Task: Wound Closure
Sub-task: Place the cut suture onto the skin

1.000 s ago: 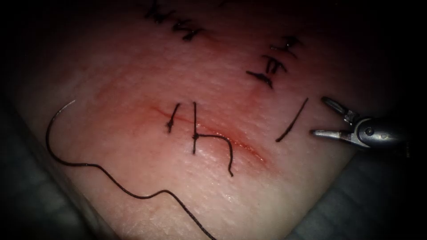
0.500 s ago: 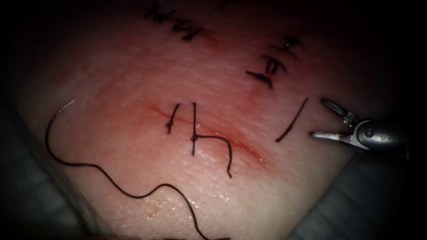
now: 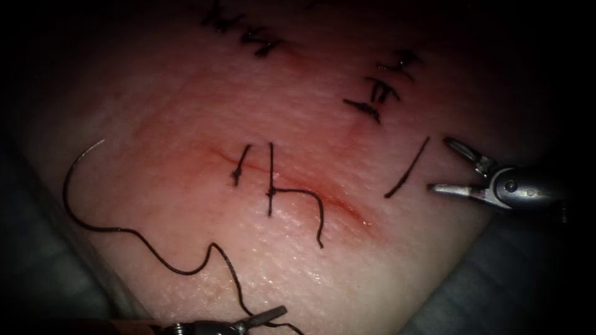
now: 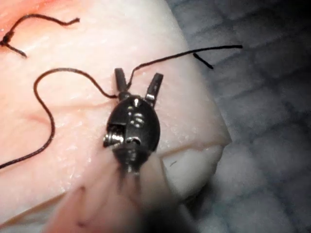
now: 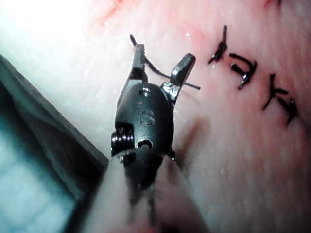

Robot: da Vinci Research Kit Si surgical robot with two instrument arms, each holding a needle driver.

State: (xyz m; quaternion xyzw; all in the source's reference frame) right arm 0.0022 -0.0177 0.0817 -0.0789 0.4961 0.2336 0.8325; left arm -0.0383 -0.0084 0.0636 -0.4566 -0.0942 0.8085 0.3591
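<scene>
Grey cloth point(image 3: 528, 279) lies under the tissue point(image 3: 186, 80), whose pale slab reaches a corner at the lower edge. Near the tissue's left edge the needle point(image 3: 68, 186) lies loose on the surface, well left of the cut point(image 3: 338, 201), held by neither tool and not in the tissue as far as I can see. Its thread point(image 3: 155, 251) snakes from it toward the lower edge, where the left tool point(image 3: 268, 316) sits with its jaws apart; the wrist view shows the strand running across between them, not yet pinched. Two stitches point(image 3: 271, 180) with loose tails cross the middle of the cut, and its right stretch looks unclosed. Near the right edge a short cut end of thread point(image 3: 406, 167) lies just beside the right tool point(image 3: 438, 164), whose jaws gape wide and hold nothing. I judge the work to stand between stitches: another bite seems due on the right stretch. A next move calls for a firm hold on the needle's curve, with the slack thread kept from tangling.
</scene>
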